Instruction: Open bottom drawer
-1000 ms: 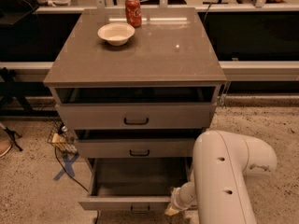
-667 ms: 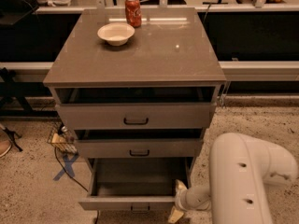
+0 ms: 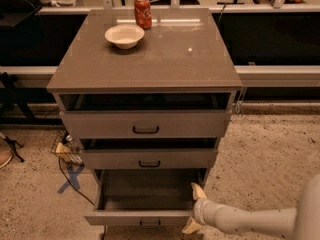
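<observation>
The bottom drawer (image 3: 135, 217) is the lowest of three grey-taupe drawers in the cabinet (image 3: 145, 59). It stands pulled out, its dark inside showing, with its small black handle (image 3: 150, 224) at the frame's lower edge. My gripper (image 3: 195, 210) is at the right end of the drawer's front panel, on a white arm (image 3: 250, 221) reaching in from the lower right. One yellowish fingertip (image 3: 198, 190) is over the drawer's inside and the other (image 3: 192, 227) is in front of the panel, spread apart.
The two upper drawers, the top one (image 3: 145, 124) and the middle one (image 3: 148, 158), stand slightly out. A white bowl (image 3: 124, 35) and a red can (image 3: 143, 11) sit on the cabinet top. Cables and a blue tape cross (image 3: 70, 179) lie on the floor at left.
My arm's bulky white upper part has swung right and mostly out of view. The gripper stays at the drawer's right front corner. The drawer stays pulled out.
</observation>
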`<action>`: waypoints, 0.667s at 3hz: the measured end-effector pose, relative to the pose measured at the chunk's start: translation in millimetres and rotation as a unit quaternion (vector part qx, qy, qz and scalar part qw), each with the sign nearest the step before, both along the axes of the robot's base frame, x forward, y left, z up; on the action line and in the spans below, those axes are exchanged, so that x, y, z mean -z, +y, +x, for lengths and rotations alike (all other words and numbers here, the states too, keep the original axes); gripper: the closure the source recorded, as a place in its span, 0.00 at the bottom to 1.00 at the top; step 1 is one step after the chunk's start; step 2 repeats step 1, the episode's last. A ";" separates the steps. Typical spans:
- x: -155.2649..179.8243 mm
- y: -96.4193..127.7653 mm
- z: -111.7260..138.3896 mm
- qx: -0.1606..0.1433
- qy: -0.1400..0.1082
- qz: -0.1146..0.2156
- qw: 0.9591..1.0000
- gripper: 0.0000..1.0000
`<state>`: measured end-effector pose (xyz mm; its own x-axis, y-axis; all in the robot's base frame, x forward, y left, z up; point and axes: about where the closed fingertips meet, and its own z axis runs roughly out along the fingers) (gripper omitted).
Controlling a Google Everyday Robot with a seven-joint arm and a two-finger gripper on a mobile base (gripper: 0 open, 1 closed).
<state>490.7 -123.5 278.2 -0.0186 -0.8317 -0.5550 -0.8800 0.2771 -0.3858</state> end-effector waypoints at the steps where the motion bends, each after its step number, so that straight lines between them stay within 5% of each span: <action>1: -53.8 -13.8 1.3 -0.001 -0.059 0.019 0.998 0.00; 2: -53.8 -13.8 1.3 -0.001 -0.059 0.019 0.998 0.00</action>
